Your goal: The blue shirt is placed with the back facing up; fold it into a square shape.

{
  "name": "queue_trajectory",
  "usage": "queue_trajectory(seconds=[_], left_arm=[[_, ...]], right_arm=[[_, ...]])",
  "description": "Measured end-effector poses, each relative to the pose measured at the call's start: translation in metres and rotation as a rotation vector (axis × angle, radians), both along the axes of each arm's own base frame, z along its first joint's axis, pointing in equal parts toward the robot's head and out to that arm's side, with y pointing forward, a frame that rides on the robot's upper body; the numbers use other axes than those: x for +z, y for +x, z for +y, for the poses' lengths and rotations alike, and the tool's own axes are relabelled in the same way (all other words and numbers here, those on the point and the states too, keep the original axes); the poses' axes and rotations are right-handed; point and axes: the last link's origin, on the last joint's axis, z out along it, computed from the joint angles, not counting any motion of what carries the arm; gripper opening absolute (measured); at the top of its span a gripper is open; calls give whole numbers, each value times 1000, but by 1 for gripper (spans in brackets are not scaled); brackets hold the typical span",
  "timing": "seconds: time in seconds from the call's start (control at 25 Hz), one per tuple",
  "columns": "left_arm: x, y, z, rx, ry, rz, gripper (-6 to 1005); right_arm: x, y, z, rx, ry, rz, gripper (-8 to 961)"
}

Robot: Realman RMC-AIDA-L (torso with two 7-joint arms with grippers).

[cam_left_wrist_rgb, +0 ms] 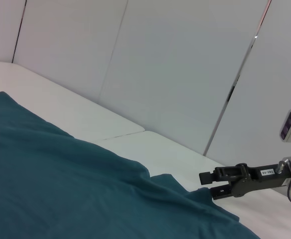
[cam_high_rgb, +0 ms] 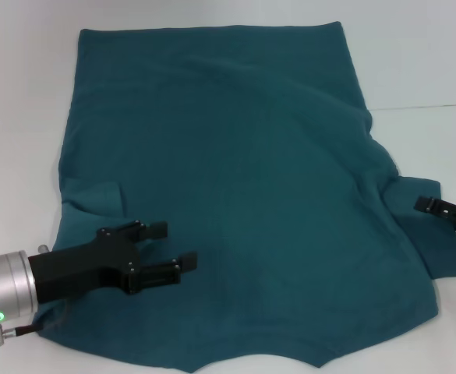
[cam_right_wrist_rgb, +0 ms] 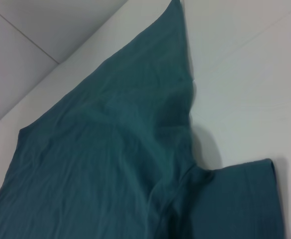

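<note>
Blue shirt [cam_high_rgb: 235,179] lies flat, unprinted, on table [cam_high_rgb: 415,62].

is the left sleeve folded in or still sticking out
Folded in: on the blue shirt, the left sleeve lies over the body, near the left gripper.

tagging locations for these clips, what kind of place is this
Probably a lab or test bench: a bare white table, plain pale wall panels behind, only the blue shirt spread out.

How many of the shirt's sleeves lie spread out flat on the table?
1. The right sleeve of the blue shirt lies spread out on the table, beside the right claw. The left sleeve is folded onto the shirt, near the open left claw.
</note>
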Motion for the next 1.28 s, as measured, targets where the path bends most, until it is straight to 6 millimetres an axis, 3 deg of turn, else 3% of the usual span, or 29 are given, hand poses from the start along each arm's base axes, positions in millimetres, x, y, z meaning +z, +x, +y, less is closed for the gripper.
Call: queue_trajectory(seconds=[0.2,0.56,1.2,1.28], left_arm=[[0,0,0,-1,1,1,886],[1,0,1,0,4,-1,886],[3,-1,1,6,14,-5,886],[3,-1,1,6,13,-5,886]], right_arm=[[-1,-2,0,8,-6,7,897],[0,-3,-1,18,-11,17,731],[8,-2,1,19,42,26,22],[11,-1,2,17,61,27,15]])
